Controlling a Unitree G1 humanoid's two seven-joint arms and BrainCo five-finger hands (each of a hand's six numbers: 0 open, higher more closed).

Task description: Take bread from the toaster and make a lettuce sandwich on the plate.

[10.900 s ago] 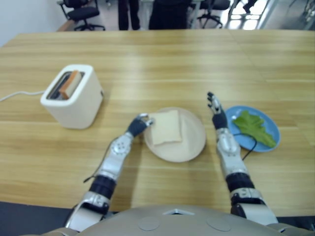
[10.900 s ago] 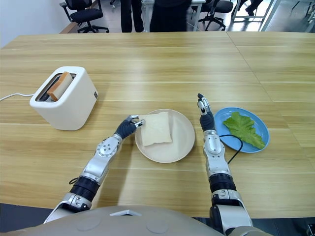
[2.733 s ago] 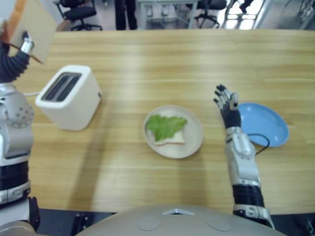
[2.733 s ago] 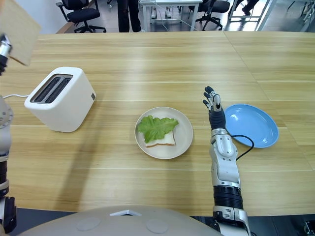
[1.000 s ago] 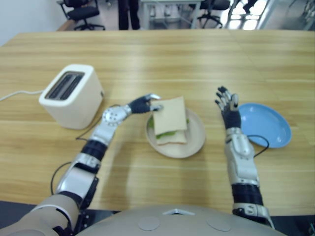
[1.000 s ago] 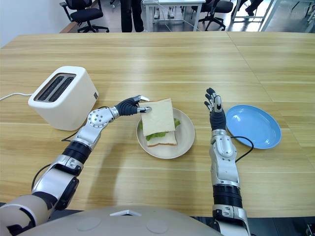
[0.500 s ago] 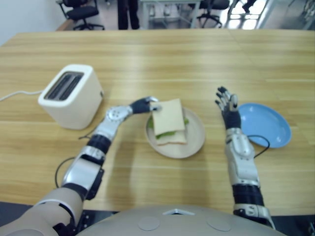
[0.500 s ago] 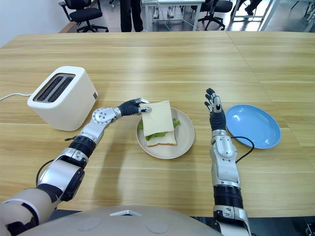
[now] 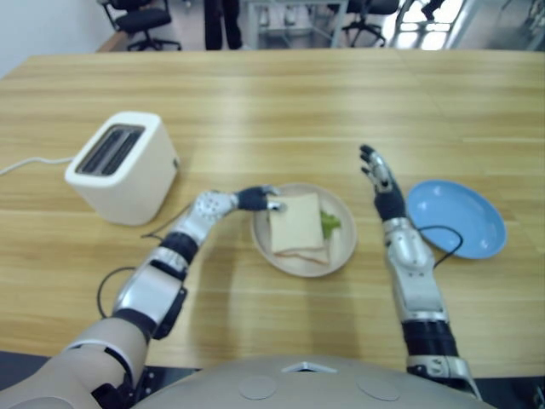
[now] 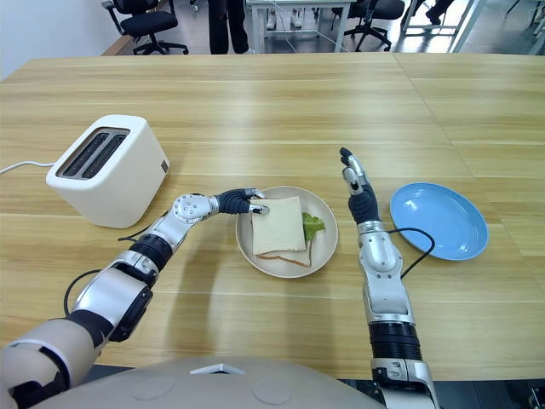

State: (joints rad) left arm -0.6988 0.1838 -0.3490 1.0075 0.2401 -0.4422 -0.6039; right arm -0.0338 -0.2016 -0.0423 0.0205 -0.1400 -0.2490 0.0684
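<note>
White toaster [image 10: 106,169] emptied, looked nearly done: top slice [image 10: 278,226] over lettuce [image 10: 312,226] on plate [image 10: 324,247], left hand [image 10: 238,202] pinching it, right hand [image 10: 358,192] splayed.

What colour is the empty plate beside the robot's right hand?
The empty plate is plain light blue, seen best in the right eye view.

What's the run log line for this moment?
left hand: at top slice | lettuce: under slice, on plate | right hand: open | toaster: empty
</note>
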